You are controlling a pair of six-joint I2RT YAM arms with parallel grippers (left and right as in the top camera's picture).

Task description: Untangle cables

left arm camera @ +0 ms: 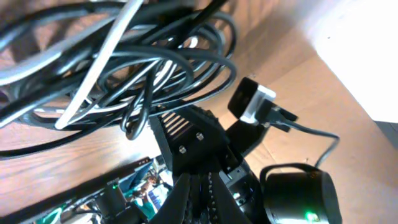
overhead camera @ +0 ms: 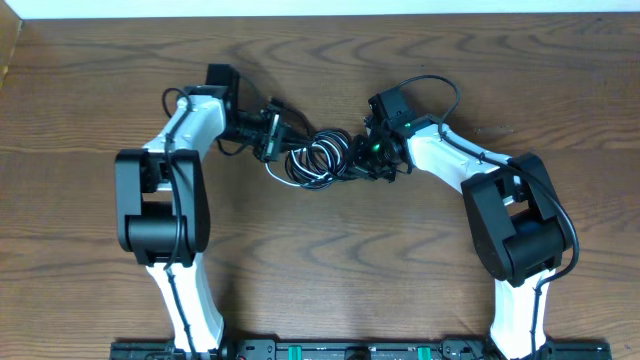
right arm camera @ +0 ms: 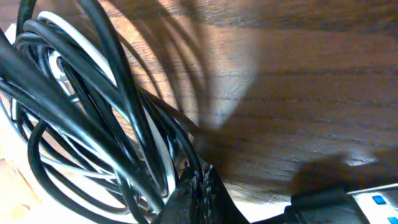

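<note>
The cables (overhead camera: 315, 160) form one tangled coil of thin black cords with a white one, mid-table between the two arms. My left gripper (overhead camera: 278, 140) is at the coil's left edge, my right gripper (overhead camera: 362, 158) at its right edge. In the left wrist view the gripper (left arm camera: 198, 186) is shut, with the cables (left arm camera: 124, 68) and the white cord (left arm camera: 106, 56) above its tips. In the right wrist view the gripper (right arm camera: 198, 183) is shut with its tips against the cables (right arm camera: 81, 106). Whether either pinches a strand is hidden.
The wooden table (overhead camera: 100, 80) stretches to a white strip along the far edge. Both arm bases stand at the near edge. The left arm's wrist camera (left arm camera: 252, 99) faces the right gripper closely. A thick black cord with a plug (right arm camera: 367, 202) lies at the right wrist view's lower right.
</note>
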